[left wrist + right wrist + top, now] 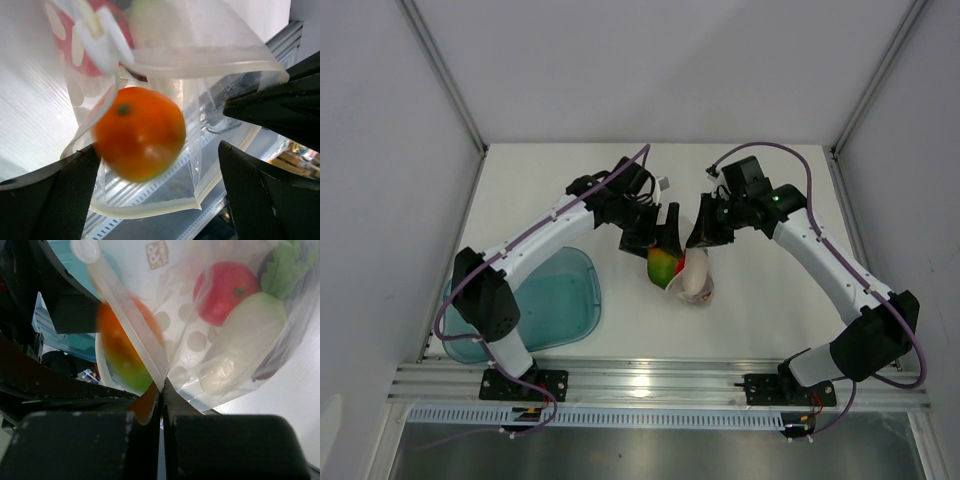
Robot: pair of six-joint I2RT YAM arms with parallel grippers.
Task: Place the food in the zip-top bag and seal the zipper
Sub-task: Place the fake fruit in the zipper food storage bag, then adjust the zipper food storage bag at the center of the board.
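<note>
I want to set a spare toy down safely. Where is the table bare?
Bare table lies between the bag and the right arm, between the tray and the bag, and along the far edge. The middle is crowded: left gripper and right gripper meet at the bag.

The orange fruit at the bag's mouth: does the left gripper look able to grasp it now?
Probably yes: the left gripper is open with the orange fruit between its fingers, nothing in between.

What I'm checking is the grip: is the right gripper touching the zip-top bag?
Touching. The right wrist view shows the right gripper shut on the edge of the zip-top bag.
</note>
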